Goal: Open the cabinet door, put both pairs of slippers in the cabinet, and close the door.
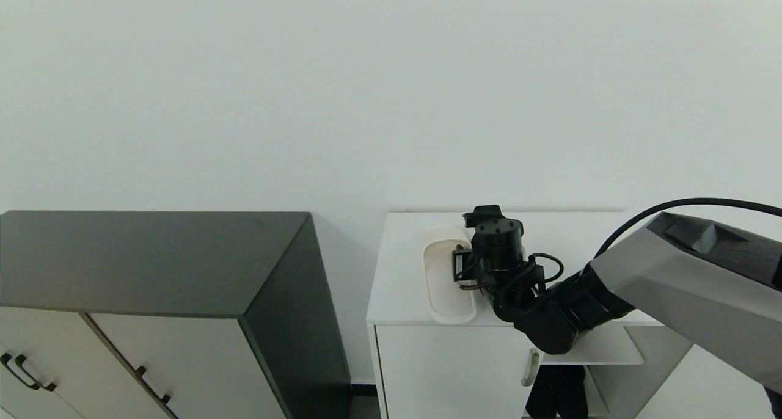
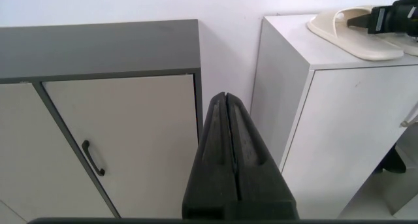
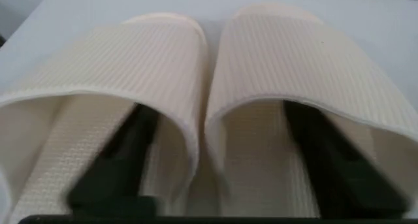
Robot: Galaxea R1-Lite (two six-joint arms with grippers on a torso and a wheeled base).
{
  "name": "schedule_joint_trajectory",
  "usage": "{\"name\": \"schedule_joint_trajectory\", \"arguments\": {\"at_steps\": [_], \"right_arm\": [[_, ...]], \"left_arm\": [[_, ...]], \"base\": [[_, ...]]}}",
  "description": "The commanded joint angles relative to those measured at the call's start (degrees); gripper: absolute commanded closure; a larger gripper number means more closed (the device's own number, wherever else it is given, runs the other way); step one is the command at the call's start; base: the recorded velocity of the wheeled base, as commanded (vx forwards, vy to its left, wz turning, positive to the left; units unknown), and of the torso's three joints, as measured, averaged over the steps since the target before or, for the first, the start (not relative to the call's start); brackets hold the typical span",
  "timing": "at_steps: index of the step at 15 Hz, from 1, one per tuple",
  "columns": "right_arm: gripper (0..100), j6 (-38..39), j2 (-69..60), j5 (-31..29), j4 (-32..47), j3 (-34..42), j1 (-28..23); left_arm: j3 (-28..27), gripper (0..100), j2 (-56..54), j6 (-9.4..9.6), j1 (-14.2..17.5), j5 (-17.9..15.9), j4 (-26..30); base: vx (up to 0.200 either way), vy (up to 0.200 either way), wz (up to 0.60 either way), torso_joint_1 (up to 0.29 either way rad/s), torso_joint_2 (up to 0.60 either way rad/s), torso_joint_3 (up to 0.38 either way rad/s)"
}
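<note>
The pair of cream waffle-textured slippers (image 3: 163, 67) lies side by side on the top of the white cabinet (image 1: 397, 284), near its front edge. Your right claw (image 1: 469, 271) is spread, with one black finger (image 3: 111, 165) slid under each strap, so you look to be at the pick-up step. Next you likely need to squeeze the two inner walls together, lift clear of that edge and swing down to the open shelf (image 1: 602, 349) below, minding the wall close behind, while your left claw (image 2: 225, 152), pressed together, hangs low before the dark-topped cabinet (image 1: 153, 260), well apart.
</note>
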Motion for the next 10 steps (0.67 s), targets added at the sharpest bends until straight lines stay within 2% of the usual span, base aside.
{"name": "schedule_joint_trajectory", "arguments": {"at_steps": [1,4,6,10], "right_arm": [[100,-0.1,0.0,-0.2,-0.3,0.0,0.2],[100,-0.2,-2.7,-0.2,-1.3,2.1,0.6],[100,-0.1,-8.2,0.2,-1.7,7.5,1.8],[100,-0.1,-20.8,5.6,-2.4,21.9,6.7]], "left_arm": [[0.0,100,0.0,-0.01,0.0,0.0,0.0],[0.0,100,0.0,-0.01,0.0,0.1,0.0],[0.0,100,0.0,-0.09,0.0,0.1,0.0],[0.0,100,0.0,0.35,0.0,0.0,0.0]], "base": [[0.000,0.000,0.00,0.000,0.00,0.000],[0.000,0.000,0.00,0.000,0.00,0.000],[0.000,0.000,0.00,0.000,0.00,0.000],[0.000,0.000,0.00,0.000,0.00,0.000]]}}
